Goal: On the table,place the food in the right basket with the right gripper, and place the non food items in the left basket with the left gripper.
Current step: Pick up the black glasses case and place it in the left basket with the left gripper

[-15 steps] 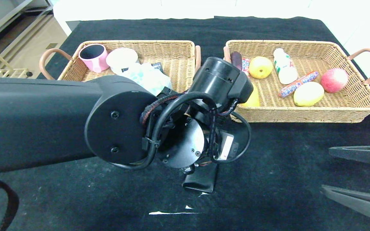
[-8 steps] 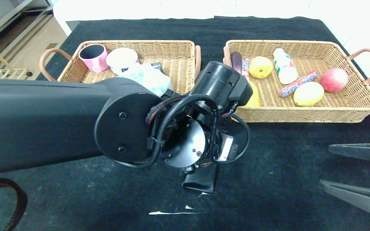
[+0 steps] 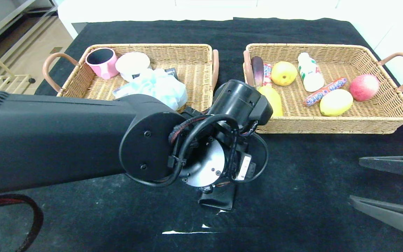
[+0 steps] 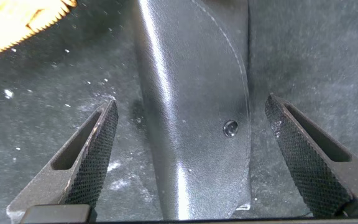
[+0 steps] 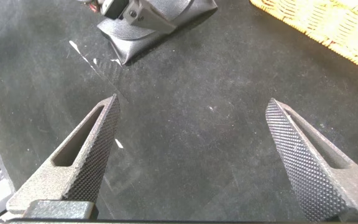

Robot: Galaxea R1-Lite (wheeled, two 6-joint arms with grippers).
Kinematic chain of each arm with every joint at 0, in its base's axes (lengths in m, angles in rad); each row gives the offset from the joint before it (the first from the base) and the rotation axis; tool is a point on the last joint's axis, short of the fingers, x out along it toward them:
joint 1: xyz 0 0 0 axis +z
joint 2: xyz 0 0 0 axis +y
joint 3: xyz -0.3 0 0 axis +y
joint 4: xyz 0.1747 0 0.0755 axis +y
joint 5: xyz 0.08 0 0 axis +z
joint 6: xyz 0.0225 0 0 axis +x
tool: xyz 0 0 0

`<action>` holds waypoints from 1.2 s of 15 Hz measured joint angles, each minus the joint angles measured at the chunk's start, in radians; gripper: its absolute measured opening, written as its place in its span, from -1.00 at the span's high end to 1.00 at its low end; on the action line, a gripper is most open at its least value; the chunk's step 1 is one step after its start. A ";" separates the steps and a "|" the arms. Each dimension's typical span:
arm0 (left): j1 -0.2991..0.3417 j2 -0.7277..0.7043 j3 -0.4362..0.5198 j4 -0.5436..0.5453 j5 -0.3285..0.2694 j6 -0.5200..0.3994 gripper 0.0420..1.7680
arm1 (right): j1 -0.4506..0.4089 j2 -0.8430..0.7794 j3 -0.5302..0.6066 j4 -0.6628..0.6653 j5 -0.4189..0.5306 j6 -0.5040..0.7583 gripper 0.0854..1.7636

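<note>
From the head view, your left gripper (image 3: pixel 219 196) hangs over the black pouch (image 3: pixel 219 201) on the tabletop (image 3: pixel 292 196), near the left basket (image 3: pixel 201 47). In the left wrist view, the fingers (image 4: pixel 95 152) are wide open beside the pouch, holding nothing, so go down straight and squeeze its middle. In the right wrist view, your right gripper (image 5: pixel 191 155) waits open and empty.

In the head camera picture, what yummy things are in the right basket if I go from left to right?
Eggplant → yellow pear → white bottle → yellow lemon → red apple. I left out the small red packet, the banana and the long candy stick, as they overlap their neighbours.
</note>
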 joint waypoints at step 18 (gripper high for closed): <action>0.008 0.029 0.014 0.000 0.000 -0.004 -0.21 | 0.000 0.008 0.002 -0.001 0.000 -0.001 -0.94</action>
